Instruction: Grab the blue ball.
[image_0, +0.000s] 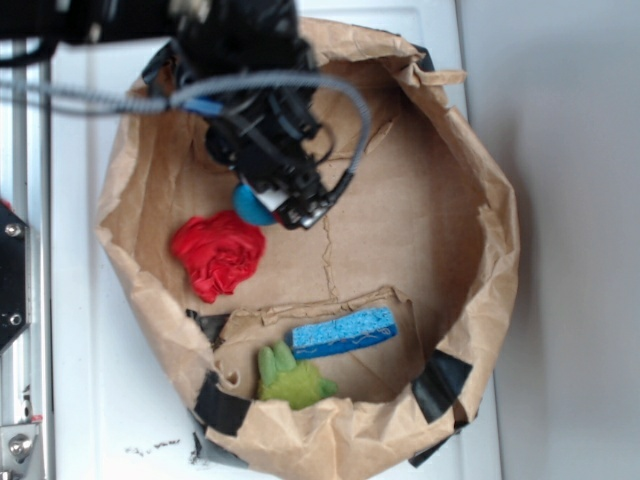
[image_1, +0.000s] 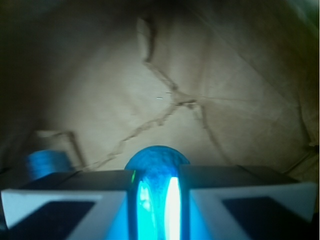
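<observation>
The claw (image_1: 159, 200) was clamped on the blue ball (image_1: 157, 159). It hung inside the brown paper bag (image_0: 470, 150), just beside the red cloth wad (image_0: 217, 253).

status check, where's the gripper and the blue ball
Gripper down in the paper bag, fingers either side of the blue ball. Full clamp unclear. Red cloth just beside, not blocking.

No readable text, label, brand, number or sign shows in either view — nothing legible anywhere.
</observation>
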